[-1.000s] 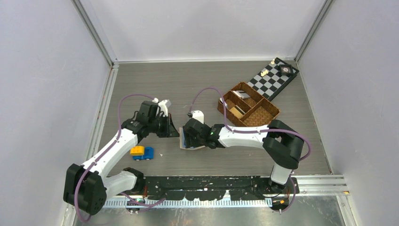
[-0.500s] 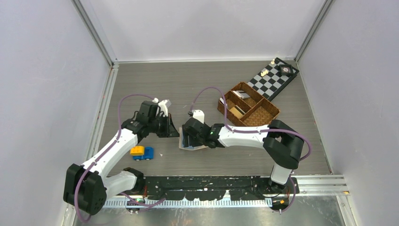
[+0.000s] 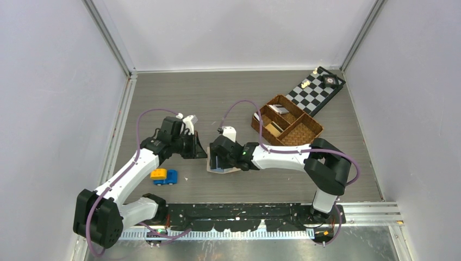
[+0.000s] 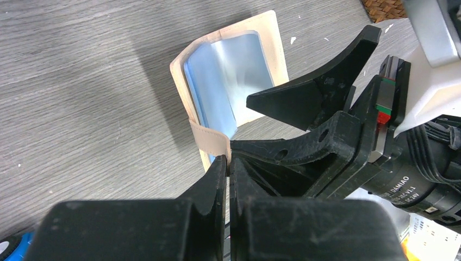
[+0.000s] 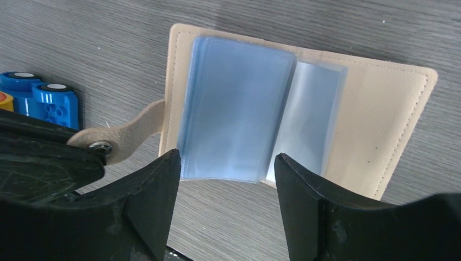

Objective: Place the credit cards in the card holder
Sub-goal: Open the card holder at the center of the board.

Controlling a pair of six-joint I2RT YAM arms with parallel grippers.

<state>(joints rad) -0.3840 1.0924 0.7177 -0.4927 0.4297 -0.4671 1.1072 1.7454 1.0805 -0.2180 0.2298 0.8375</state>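
A grey wood-grain table (image 3: pixel 163 98) is seen from above, with two robot arms reaching in from the 6 o'clock edge. Just short of the table's centre, the card holder (image 3: pixel 222 169) is laid open with its pale blue inner pockets facing up. The left gripper (image 4: pixel 227 163) is clenched on the snap tab (image 4: pixel 209 138), which sticks out from the holder's 9 o'clock side, so the holder is pinned in place. The right gripper (image 5: pixel 225 160) is held directly above the open pockets with its fingers spread wide and nothing between them. No card can be seen in the pockets from either wrist view, though the plastic is blurred.

At 2 o'clock from the holder, well apart, a brown woven basket (image 3: pixel 317 129) is set. In its compartments, flat pale and tan pieces that are judged to be the credit cards (image 3: pixel 273 128) are lying. Beyond it, in the 1 o'clock corner, a chessboard (image 3: pixel 315 91) is placed. Blue and yellow toy blocks (image 3: pixel 164 175) are found at 8 o'clock from the holder, near the left arm.

The step in hand is judged to be the opening and steadying of the holder; no card appears loaded yet. For the next move, the empty right gripper would need to be carried to the basket, one card pinched by its edge, and that card brought back and slid into a pocket mouth while the tab is gripped.
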